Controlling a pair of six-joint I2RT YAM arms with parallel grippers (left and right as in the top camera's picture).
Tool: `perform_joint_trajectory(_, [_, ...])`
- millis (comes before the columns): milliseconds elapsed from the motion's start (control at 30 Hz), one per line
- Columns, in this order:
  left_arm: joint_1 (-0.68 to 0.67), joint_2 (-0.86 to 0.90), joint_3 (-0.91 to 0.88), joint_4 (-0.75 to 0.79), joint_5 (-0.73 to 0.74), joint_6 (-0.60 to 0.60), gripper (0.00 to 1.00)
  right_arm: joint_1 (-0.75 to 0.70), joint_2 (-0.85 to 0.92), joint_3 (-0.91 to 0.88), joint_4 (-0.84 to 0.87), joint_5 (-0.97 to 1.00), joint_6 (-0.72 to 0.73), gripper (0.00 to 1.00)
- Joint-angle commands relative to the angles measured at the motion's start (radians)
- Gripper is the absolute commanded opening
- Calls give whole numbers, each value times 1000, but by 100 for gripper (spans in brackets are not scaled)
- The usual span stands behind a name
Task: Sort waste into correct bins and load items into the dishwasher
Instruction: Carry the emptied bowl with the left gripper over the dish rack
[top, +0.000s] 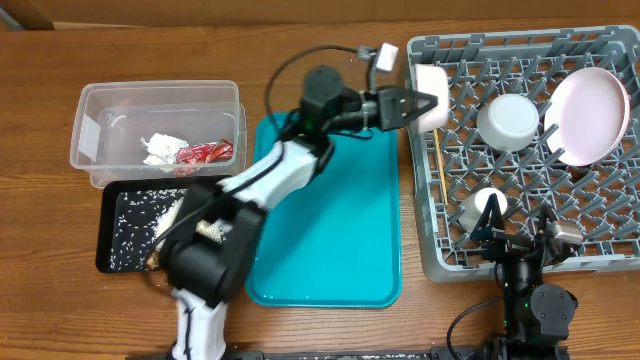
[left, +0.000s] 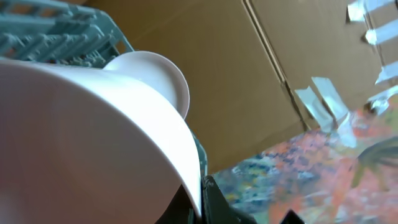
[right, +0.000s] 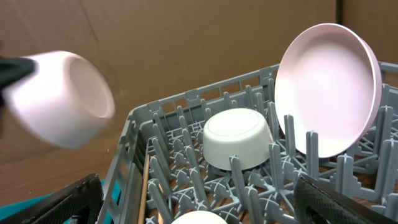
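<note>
Between the fingers of the left end effector (top: 428, 105) — a small white bowl (top: 430, 78), gripped.
Grey rack (top: 600, 255) close beside it; right end effector (top: 520, 225) spread wide.

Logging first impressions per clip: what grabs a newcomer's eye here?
The left gripper holds a small white bowl on its side at the far left corner of the grey pegged plastic dish rack. Inside, a large round pale pink plate stands on edge at the right, beside an upturned white bowl.

White bowl (top: 432, 85), tipped on its side, aloft at grey rack (top: 520, 42) corner.
</note>
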Motion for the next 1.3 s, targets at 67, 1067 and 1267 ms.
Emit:
perform_joint_trajectory(67, [-41, 132, 148, 49, -23, -224, 4, -6, -10, -11, 6, 2, 0, 100])
perform_joint_trajectory(1067, [-40, 171, 163, 277, -71, -326, 4, -6, -10, -11, 6, 2, 0, 100])
perform_joint_trajectory(1267, [-66, 172, 163, 127, -71, -237, 4, -6, -10, -11, 6, 2, 0, 100])
